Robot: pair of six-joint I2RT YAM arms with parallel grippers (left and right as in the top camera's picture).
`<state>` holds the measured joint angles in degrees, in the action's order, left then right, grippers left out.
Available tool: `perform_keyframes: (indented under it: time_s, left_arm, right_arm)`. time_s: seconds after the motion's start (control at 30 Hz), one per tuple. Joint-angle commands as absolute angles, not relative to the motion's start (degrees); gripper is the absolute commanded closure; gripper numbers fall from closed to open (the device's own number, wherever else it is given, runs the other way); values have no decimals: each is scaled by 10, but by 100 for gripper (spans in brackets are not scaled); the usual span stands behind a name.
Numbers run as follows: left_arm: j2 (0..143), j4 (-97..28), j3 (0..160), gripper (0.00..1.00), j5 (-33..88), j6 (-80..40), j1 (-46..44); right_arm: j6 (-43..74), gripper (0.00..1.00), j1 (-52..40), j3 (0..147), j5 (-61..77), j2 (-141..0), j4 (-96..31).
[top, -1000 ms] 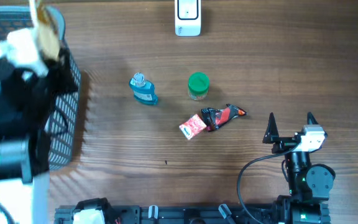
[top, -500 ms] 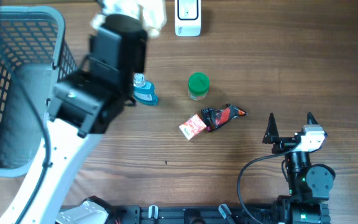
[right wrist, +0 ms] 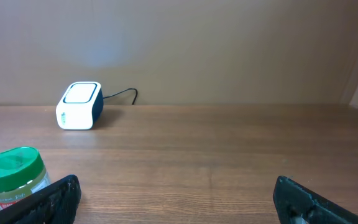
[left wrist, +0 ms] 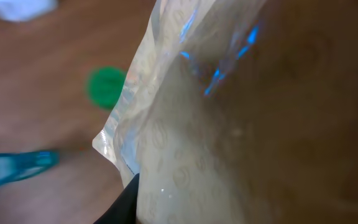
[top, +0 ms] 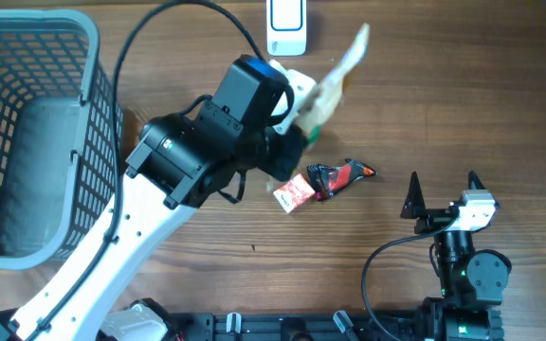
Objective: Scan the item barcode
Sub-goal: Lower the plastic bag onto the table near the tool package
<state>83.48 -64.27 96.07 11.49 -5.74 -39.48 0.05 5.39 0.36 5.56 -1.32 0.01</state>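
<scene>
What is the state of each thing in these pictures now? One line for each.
left gripper, shut on the pale pouch
pale pouch, held, off the table
right gripper, open, holding nothing
scanner, standing on the table, cable attached
green-lid jar, upright, lid on
red packet, lying on the table
black and red packet, lying beside it
basket, upright, top open
blue bottle, too blurred to tell
</scene>
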Motion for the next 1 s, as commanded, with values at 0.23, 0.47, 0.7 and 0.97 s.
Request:
perform_keyframes:
  time_s: [0.23, 0.47, 0.7, 0.97]
  left_arm:
    - [834, -634, 970, 96, 507, -63, -380]
    - [871, -623, 970, 96, 641, -116, -285]
    - [979, -620, 970, 96, 739, -104, -279]
    - [1005, -691, 935, 96, 714, 11, -280]
  right_arm:
    - [-4, 0, 53, 3, 63, -13, 3]
    - [-4, 0, 53, 3, 63, -13, 3]
    - [-4, 0, 53, 3, 63, -13, 3]
    - [-4, 0, 53, 3, 63, -13, 3]
